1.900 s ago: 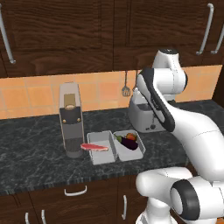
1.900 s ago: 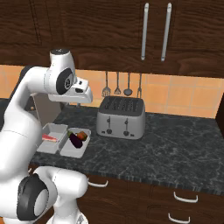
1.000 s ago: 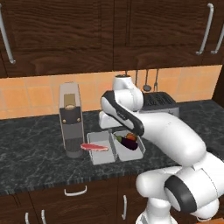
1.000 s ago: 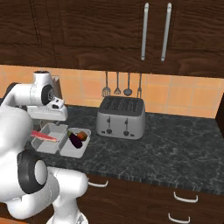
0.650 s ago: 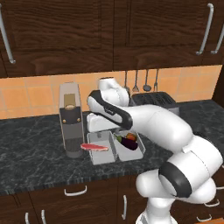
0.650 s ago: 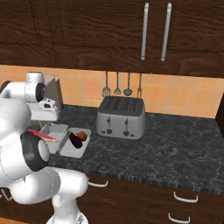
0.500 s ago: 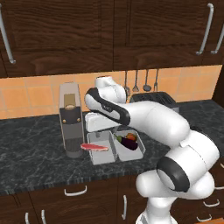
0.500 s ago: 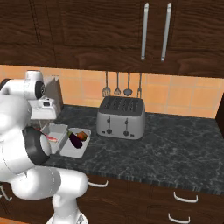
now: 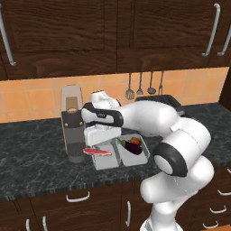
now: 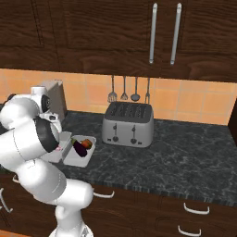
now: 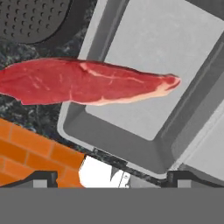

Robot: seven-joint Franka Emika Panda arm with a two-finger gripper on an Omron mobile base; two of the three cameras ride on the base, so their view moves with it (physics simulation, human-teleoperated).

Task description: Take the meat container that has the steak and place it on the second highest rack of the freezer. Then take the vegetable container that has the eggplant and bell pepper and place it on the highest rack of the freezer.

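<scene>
Steak point(image 11: 87, 83) tray point(image 11: 144, 65): middle of hand view, on worktop point(image 9: 36, 158), not lifted.
Jaws: wide open, holding nothing.
Veg tray point(image 9: 135, 151): untouched.

Steak tray and vegetable tray side by side on the worktop.

I see the steak point(image 11: 87, 82), a red-pink slab, lying across the grey meat container point(image 11: 144, 131), one end overhanging its rim. The dark eggplant point(image 9: 133, 146) and orange-red bell pepper point(image 9: 135, 140) sit in the vegetable container point(image 9: 143, 157) just beside it.

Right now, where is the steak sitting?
The steak lies on the left grey container on the counter, its end overhanging the rim toward the coffee machine, with the vegetable container on the other side.
</scene>
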